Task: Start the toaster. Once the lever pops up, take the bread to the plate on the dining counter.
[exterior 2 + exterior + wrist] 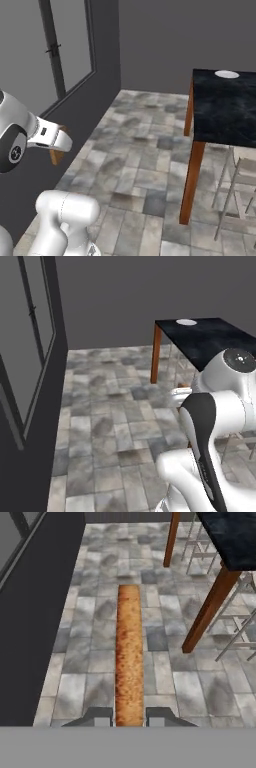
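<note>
In the hand view a thin tan-brown slice of bread stands edge-on between my fingertips, and my gripper is shut on it above the tiled floor. In the right base view the bread peeks out below the white hand at the left. The white plate lies at the far end of the dining counter, well ahead of the arm. From the right base view the plate sits on the black counter top. The toaster is out of view.
A dark wall with a window runs along the left. Grey stone floor tiles lie between the wall and the counter. Metal stools stand beside the counter's wooden legs.
</note>
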